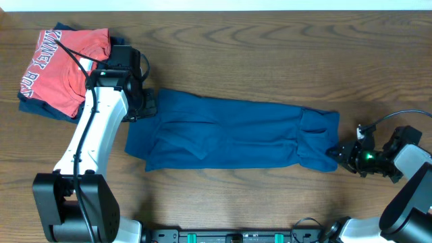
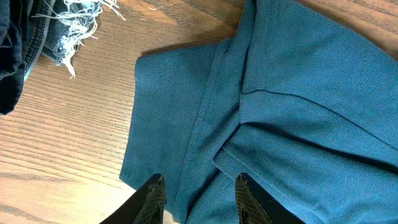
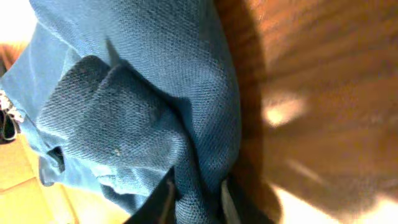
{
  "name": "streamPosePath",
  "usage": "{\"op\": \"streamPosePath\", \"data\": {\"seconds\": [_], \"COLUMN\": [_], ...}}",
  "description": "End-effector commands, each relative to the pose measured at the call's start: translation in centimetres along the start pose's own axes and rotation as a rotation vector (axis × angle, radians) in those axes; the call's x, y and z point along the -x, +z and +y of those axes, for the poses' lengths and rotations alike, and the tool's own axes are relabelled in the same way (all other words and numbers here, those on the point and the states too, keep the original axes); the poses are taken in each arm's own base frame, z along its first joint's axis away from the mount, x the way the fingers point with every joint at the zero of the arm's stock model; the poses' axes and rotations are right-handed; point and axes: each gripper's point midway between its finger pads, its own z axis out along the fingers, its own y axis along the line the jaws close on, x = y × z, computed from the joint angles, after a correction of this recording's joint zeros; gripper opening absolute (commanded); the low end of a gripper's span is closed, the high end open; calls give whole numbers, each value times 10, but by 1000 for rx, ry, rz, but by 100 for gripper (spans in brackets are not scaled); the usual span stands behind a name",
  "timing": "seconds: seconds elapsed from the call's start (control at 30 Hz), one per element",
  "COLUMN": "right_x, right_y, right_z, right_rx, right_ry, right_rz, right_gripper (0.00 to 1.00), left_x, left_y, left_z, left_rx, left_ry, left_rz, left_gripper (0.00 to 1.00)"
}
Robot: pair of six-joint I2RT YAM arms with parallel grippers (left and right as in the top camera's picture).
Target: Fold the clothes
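Deep-blue clothes (image 1: pixel 229 131): folded into a long band lying across the middle of the wooden counter (image 1: pixel 270 54).
Left fingers (image 2: pixel 153 200): released, spread over the band's left end, cloth flat well below them.
Right fingers (image 3: pixel 229 208): clenched on bunched fabric at the right end.
Red T-shirt (image 1: pixel 64 71): far-left corner, on frayed denim (image 2: pixel 43 37).

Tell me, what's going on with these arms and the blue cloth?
Two robot arms are folding a blue garment, spread as a long band across the wooden table. The right gripper pinches bunched fabric at its right end; the left gripper hovers above its left end, empty. A red shirt lies on denim in the far corner.
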Motion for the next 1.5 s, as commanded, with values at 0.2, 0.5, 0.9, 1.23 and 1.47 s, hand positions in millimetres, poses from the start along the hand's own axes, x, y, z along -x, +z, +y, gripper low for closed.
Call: {"op": "streamPosePath", "data": {"seconds": [0.2, 0.5, 0.9, 1.23, 1.47], "right_x": [11, 28, 4, -9, 13], "right_y": [-35, -45, -47, -56, -49], "right_z": [-33, -27, -39, -60, -18], "right_rx": [-327, -342, -406, -541, -319], "right_ry": [166, 110, 162, 302, 102], "right_rz": [-134, -220, -139, -132, -136], "right_gripper": [1, 13, 40, 6, 40], "left_x": [6, 6, 6, 8, 8], "left_y": [-9, -9, -9, -9, -9], "left_z": [1, 1, 1, 1, 1], "left_rx": [-3, -3, -3, -5, -5], "left_ry": [4, 4, 4, 3, 3], "left_rz": [-29, -29, -29, -41, -41], "left_gripper": [39, 39, 39, 39, 39]}}
